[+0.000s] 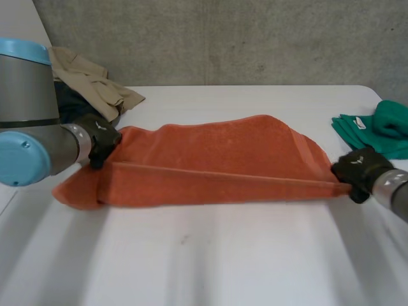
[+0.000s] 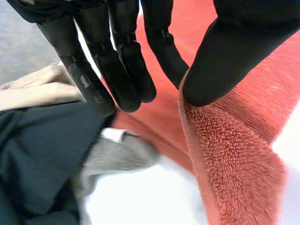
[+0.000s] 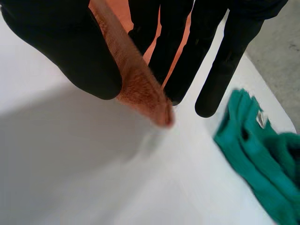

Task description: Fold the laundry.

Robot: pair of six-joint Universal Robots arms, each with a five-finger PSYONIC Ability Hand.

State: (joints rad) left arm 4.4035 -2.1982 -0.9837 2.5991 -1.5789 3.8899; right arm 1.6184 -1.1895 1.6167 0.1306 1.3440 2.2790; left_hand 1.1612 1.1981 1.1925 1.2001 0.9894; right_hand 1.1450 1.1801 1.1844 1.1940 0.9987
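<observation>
Towel (image 1: pixel 217 159), orange terry, lay across the middle of the worktop (image 1: pixel 223 268), running almost from the left edge to the right edge. My left robot hand (image 1: pixel 101 139) had its end pinched between thumb and straight fingers (image 2: pixel 123 79). My right robot hand (image 1: pixel 360 171) had the opposite end nipped the same way, with a corner poking out past the thumb. Between the two grips one edge stood raised and taut as a ridge. Cloth sloped off it toward the near edge, and the rest lay flat toward the far edge.

Green garment (image 1: pixel 376 131) sat by the far right corner, close to my right robot hand. Beige garment (image 1: pixel 89 80) and dark garment (image 2: pixel 42 154) were heaped at the far left corner, just beside my left robot hand.

Judged: first lengthwise fold, partway through. Next move called for both grips travelling together, level and keeping tension, then laying the held edge square on its opposite edge without snagging either pile.
</observation>
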